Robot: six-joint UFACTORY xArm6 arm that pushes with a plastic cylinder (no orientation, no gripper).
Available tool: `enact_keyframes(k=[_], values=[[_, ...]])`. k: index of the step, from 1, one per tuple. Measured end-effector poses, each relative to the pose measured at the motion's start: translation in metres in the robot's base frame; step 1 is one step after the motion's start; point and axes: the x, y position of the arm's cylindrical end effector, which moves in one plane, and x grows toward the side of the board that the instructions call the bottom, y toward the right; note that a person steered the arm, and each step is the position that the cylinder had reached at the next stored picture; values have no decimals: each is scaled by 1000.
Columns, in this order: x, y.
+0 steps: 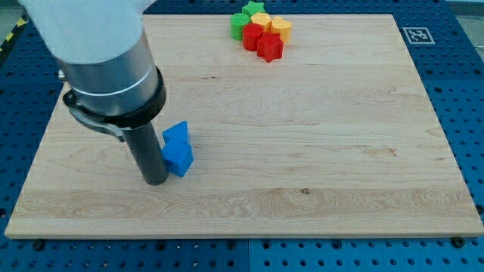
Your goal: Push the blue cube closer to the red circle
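Observation:
A blue cube (181, 159) lies on the wooden board (302, 151) at the view's lower left. A second blue block (175, 135), its shape unclear, touches the cube's upper side. My tip (156, 182) stands right against the cube's left side, touching or nearly touching it. The red circle (252, 38) lies far off at the view's top, in a tight cluster of blocks. The rod and the arm's body hide the board to the left of the blue blocks.
The top cluster holds a red star (271, 48), a green circle (240, 26), a green star (256, 7) and two yellow blocks (281, 29). A marker tag (414, 35) sits off the board's top right corner.

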Motion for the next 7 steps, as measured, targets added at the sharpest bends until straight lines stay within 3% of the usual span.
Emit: enact_keyframes(k=[3, 7], values=[[-23, 19], [-10, 38]])
